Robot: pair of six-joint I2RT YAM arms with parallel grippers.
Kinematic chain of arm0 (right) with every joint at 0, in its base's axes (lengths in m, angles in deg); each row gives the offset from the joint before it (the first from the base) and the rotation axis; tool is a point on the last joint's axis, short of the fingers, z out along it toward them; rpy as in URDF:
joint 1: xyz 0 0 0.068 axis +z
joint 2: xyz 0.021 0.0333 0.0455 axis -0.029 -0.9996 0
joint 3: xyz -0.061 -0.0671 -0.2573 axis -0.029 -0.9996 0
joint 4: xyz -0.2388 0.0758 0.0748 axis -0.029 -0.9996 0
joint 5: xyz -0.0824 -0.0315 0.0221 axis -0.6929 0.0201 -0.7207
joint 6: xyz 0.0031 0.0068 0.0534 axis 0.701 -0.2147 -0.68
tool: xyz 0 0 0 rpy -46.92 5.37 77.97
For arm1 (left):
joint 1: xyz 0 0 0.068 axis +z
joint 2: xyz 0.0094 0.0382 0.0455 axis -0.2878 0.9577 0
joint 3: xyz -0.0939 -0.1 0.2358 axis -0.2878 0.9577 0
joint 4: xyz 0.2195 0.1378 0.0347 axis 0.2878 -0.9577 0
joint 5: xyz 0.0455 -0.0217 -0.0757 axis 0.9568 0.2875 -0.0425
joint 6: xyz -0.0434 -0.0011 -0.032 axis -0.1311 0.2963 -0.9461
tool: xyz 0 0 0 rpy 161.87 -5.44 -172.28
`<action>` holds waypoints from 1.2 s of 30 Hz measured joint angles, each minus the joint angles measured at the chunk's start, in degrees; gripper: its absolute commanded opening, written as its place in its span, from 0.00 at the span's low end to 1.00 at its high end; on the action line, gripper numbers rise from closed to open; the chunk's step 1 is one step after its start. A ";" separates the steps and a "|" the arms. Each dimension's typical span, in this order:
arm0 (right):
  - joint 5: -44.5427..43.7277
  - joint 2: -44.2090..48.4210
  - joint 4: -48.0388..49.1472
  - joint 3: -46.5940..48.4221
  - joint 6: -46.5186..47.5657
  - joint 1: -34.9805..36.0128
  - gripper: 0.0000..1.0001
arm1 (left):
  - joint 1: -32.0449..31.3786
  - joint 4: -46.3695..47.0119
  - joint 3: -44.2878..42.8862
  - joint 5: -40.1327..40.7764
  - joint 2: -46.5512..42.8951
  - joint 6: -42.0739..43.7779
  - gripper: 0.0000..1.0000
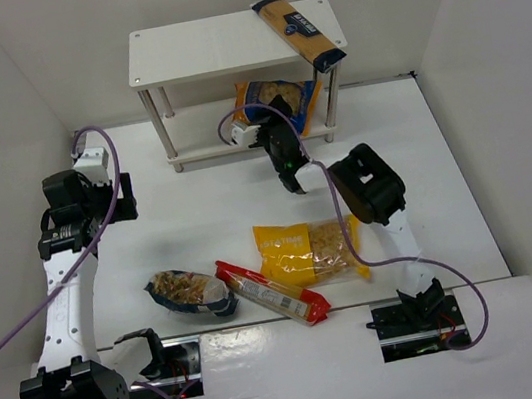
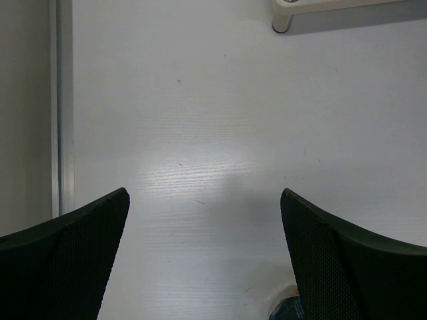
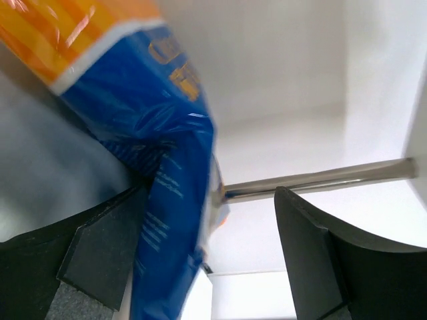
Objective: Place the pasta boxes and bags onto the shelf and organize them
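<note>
The white two-tier shelf (image 1: 211, 46) stands at the back. A long tan-and-navy packet (image 1: 298, 30) lies on its top board, overhanging the right end. The blue-and-orange bag (image 1: 280, 98) sits on the lower board. My right gripper (image 1: 268, 118) is at that bag; in the right wrist view the gripper (image 3: 210, 193) is open, and the bag (image 3: 163, 153) rests against the left finger (image 3: 107, 247). The yellow bag (image 1: 310, 250), the long red packet (image 1: 273, 292) and the dark-blue clear bag (image 1: 190, 293) lie on the table. My left gripper (image 1: 114, 198) (image 2: 203, 197) is open and empty.
White walls enclose the table on the left, back and right. A shelf leg (image 2: 283, 23) shows at the top of the left wrist view and a corner of the dark-blue bag (image 2: 287, 311) at the bottom. A shelf leg (image 3: 320, 179) crosses the right wrist view.
</note>
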 measured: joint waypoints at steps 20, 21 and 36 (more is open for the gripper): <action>-1.99 42.12 -25.86 -29.07 -18.53 14.29 0.90 | 0.02 -0.11 0.00 -1.81 -2.62 0.02 1.00; -1.27 45.11 -29.70 -29.55 -21.05 14.38 0.90 | 0.02 -0.09 0.00 -2.01 -2.80 0.02 1.00; 9.99 80.72 -62.49 -40.13 -42.51 1.77 1.00 | 0.44 -3.19 -0.02 -3.30 -4.72 -0.11 1.00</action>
